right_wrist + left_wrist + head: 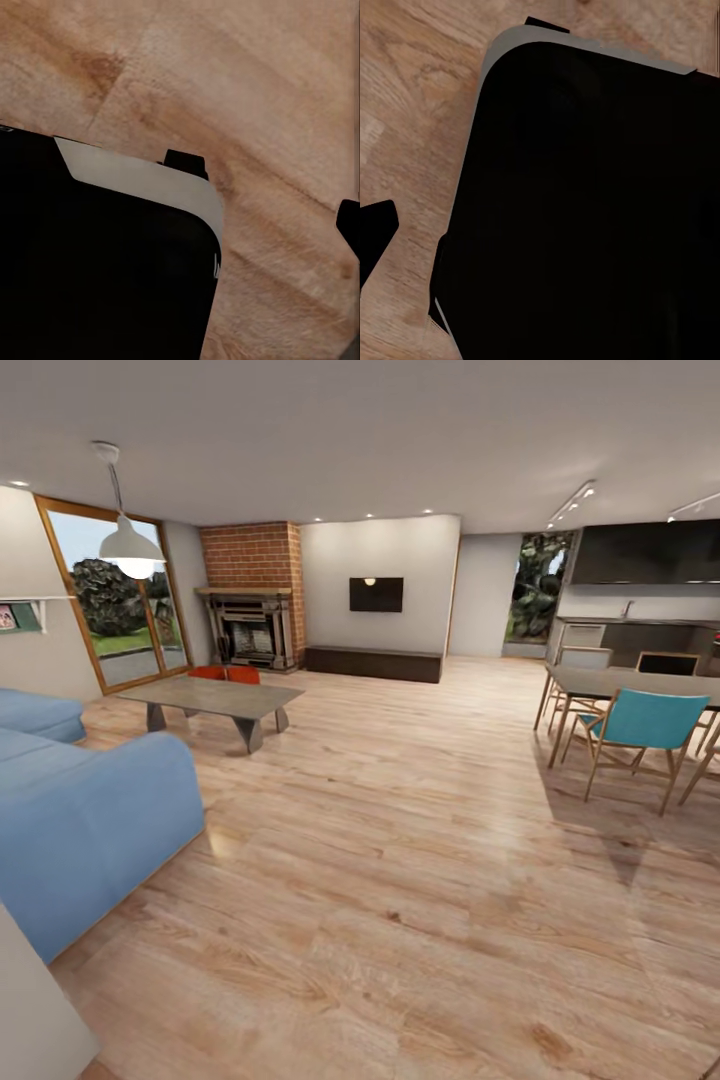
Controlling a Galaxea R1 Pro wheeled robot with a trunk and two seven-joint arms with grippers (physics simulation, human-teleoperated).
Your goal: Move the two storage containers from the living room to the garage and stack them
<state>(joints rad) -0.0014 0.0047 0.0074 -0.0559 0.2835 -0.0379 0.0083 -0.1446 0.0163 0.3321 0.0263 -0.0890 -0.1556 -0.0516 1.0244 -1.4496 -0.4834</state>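
The robot stands in the living room (400,840), on the light plank floor, looking toward the far wall; the step in hand is judged to be the approach to the two storage containers (225,674), which show as a strip of red-orange at far left, just behind the low coffee table (212,698) and in front of the fireplace (250,626). To do this well, the base would best steer left across the open floor, between the blue sofa (80,810) at near left and the dining chairs (640,735) at right, and come round the table's far side so the bins face the arms squarely; stopping short would force a reach over the tabletop.

Much is hidden; the table covers most of the bins, so whether they sit side by side or nested cannot be told, nor can their depth. Both wrist views look down at the plank floor past the robot's dark base (585,210); a dark tip at each picture's edge may be a finger, yet the gap between fingers is cut off, so whether either gripper is wide or narrow cannot be told; nothing appears held.
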